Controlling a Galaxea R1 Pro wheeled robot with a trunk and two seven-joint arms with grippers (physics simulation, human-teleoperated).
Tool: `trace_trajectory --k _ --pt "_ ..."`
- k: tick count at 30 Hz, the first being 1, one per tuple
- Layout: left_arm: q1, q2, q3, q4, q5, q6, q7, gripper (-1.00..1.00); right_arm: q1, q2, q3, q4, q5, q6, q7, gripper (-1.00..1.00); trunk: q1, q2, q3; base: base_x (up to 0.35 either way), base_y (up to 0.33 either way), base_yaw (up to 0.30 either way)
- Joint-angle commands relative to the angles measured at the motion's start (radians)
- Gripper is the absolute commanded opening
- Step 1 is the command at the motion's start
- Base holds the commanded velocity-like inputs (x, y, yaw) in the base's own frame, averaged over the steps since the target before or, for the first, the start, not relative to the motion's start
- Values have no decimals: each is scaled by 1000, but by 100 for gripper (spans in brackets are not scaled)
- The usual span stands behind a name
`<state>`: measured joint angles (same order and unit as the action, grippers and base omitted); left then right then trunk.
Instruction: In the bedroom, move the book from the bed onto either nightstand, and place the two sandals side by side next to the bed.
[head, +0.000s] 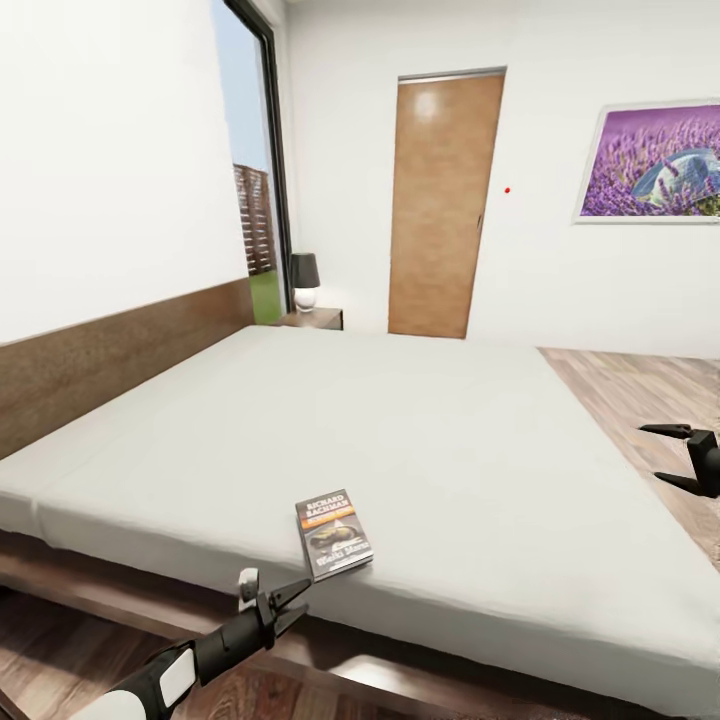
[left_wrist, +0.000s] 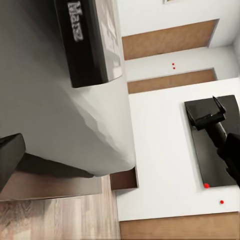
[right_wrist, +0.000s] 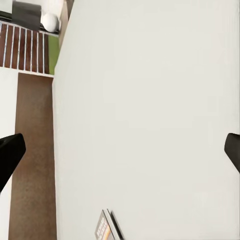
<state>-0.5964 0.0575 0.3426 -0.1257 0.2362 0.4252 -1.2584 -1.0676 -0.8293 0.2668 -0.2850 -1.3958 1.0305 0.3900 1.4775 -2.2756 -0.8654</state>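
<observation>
Book (head: 334, 534) first: in the head view the paperback is lying flat on the grey mattress of the bed (head: 420, 440), close to the bed's near edge and well away from its far corners. The left pincer (head: 287, 600) is hovering just below that edge with its fingers spread and nothing between them, slightly short of the book. The right pincer (head: 683, 458) is hanging over the bed's right-hand edge, also parted and empty. A nightstand (head: 318, 318) is standing beyond the far corner at the headboard end, carrying a small lamp (head: 304, 281) — a long way from the book.

Left wrist view: the book (left_wrist: 87, 42) is sitting near the mattress edge, with one dark fingertip (left_wrist: 10, 160) showing below the bed's side. The right pincer (left_wrist: 209, 112) is appearing across the room, jaws apart.

Right wrist view: the mattress is stretching ahead, the book's corner (right_wrist: 107, 227) is peeking in, and both fingertips (right_wrist: 10, 155) are standing wide.

Risks, as I judge them — the book is thin and flat, so a pincer coming in from below the edge may be pushing it across the smooth cover rather than getting under it, or striking the wooden frame. No sandals are showing here.
</observation>
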Motion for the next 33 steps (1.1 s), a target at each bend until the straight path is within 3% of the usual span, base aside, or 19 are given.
trace_trajectory --k 1,17,21,26,33 --pt "0 0 -5 0 8 10 -3 100 -2 -1 6 1 6 0 10 100 0 0 -1 0 0 -123" --pt "0 2 5 1 9 10 -4 100 -2 -1 9 1 6 0 10 100 0 0 -1 0 0 -30" --pt "1 2 40 5 9 10 -4 100 -2 -1 9 1 6 0 10 100 0 0 -1 0 0 -2" --pt "2 1 109 21 7 0 -4 100 -2 -1 8 1 6 0 10 100 0 0 -1 0 0 0" --pt "3 -4 140 29 6 -32 -3 100 -2 -1 8 1 6 0 10 100 0 0 -1 0 0 0"
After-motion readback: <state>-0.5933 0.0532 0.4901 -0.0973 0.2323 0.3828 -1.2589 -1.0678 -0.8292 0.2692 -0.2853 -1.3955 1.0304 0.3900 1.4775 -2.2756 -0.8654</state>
